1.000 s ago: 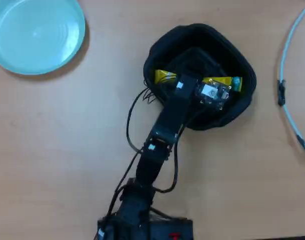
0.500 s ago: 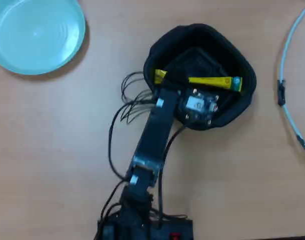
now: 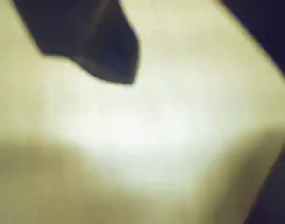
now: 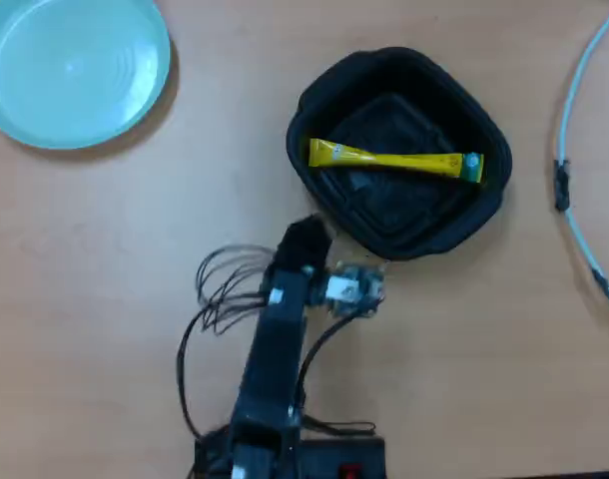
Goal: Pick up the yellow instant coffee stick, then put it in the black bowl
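The yellow instant coffee stick (image 4: 394, 160) lies flat across the inside of the black bowl (image 4: 404, 64), its green end at the right in the overhead view. My gripper (image 4: 306, 238) hangs over bare table just outside the bowl's lower left rim, clear of the stick, with nothing seen in it. From above its jaws merge into one dark shape. The blurred wrist view shows only tan table, one dark finger (image 3: 105, 51) at the top left and a dark edge at the right.
A light-blue round plate (image 4: 73, 65) sits at the top left of the overhead view. A white cable (image 4: 572, 150) curves down the right edge. Loose black wires (image 4: 225, 284) loop out left of the arm, whose base (image 4: 285, 454) is at the bottom.
The arm has drawn back down and left out of the bowl, leaving the stick lying inside it. The stick is now fully uncovered.
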Robot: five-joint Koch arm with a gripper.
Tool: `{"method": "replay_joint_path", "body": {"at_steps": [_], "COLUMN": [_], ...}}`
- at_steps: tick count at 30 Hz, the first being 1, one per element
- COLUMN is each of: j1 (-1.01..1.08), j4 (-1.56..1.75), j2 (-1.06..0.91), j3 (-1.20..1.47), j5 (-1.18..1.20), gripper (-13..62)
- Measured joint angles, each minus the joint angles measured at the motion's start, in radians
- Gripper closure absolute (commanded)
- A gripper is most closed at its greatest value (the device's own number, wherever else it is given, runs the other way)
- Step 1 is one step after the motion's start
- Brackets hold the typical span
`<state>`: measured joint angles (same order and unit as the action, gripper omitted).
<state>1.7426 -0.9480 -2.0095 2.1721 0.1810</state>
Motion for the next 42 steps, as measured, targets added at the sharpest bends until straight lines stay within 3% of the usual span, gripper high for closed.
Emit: {"method": "replay_joint_path", "body": {"at_steps": [6, 16, 42], "j1": [-0.098, -0.153, -0.233], "j4": [0.546, 1.269, 1.299], "j2": [-0.04, -0.048, -0.051], "j3": [0.462, 0.884, 0.96], "j5": [0.002, 0.0, -0.002], "gripper": [13.4, 13.4, 13.4]}}
